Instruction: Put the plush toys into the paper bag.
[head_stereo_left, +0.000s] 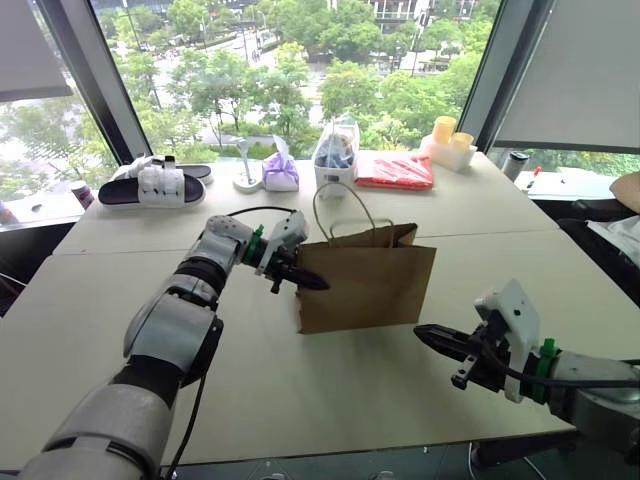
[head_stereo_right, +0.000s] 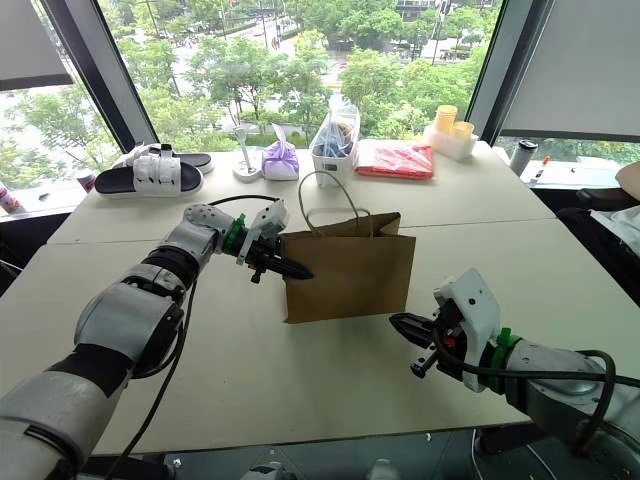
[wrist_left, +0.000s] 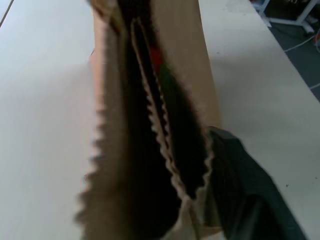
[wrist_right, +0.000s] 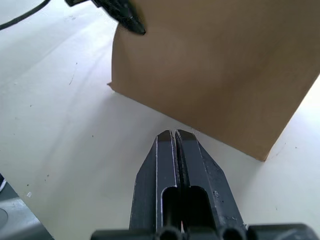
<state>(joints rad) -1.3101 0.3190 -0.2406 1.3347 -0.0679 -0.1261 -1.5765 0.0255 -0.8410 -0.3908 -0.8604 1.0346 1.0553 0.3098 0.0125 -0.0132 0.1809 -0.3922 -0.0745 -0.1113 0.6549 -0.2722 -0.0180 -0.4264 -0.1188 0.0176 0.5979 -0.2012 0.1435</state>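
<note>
The pale table (head_stereo_left: 250, 380) carries the upright paper bag (head_stereo_left: 365, 285).

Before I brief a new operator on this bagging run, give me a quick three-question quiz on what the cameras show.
1. True or false: the right gripper has its two fingers pressed together and holds nothing.
2. Where is the left gripper? A) over the sandals B) at the paper bag's top edge, on the robot's left side C) resting flat on the table
3. Fill in: looking down into the bag's mouth, the left wrist view shows patches of red-orange and ____ inside.

Key: 1 true; 2 B; 3 green.
</note>
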